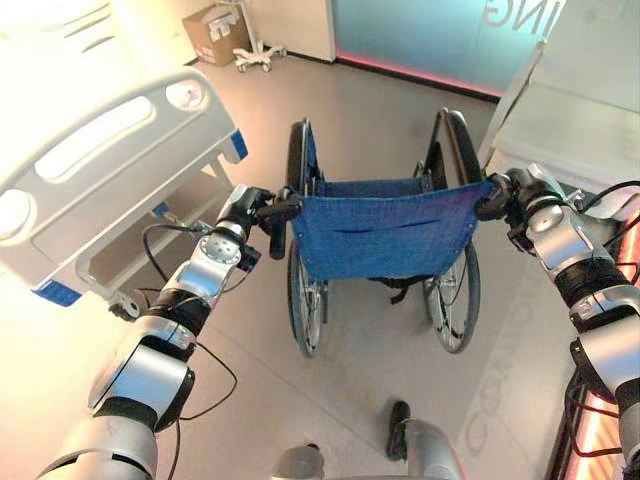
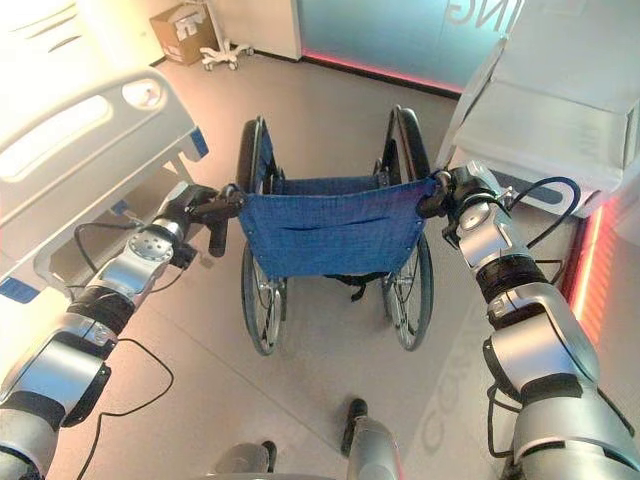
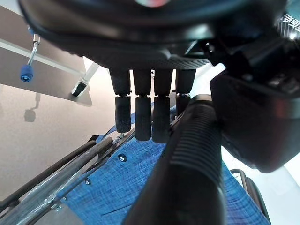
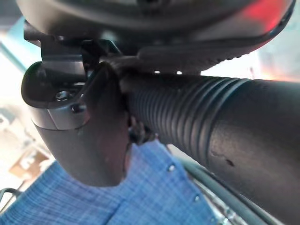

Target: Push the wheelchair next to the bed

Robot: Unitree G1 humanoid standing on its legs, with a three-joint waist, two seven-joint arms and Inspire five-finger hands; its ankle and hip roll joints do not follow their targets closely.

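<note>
The wheelchair (image 1: 385, 225) has a blue cloth back and large spoked wheels, and it stands on the floor straight ahead, facing away from me. The bed's grey and white footboard (image 1: 100, 170) is to its left, a short gap from the left wheel. My left hand (image 1: 262, 210) is shut on the left push handle (image 3: 187, 164), with the fingers (image 3: 140, 117) hanging beside the ribbed grip and the thumb on its other side. My right hand (image 1: 505, 192) is shut on the right push handle (image 4: 211, 117), with its thumb (image 4: 84, 136) pressed against the grip.
A white unit (image 1: 570, 110) stands close to the wheelchair's right side. At the back left are a cardboard box (image 1: 215, 32) and a wheeled stand base (image 1: 258, 55). A glass wall with a red strip (image 1: 420, 72) closes the far end. Open floor lies ahead of the chair.
</note>
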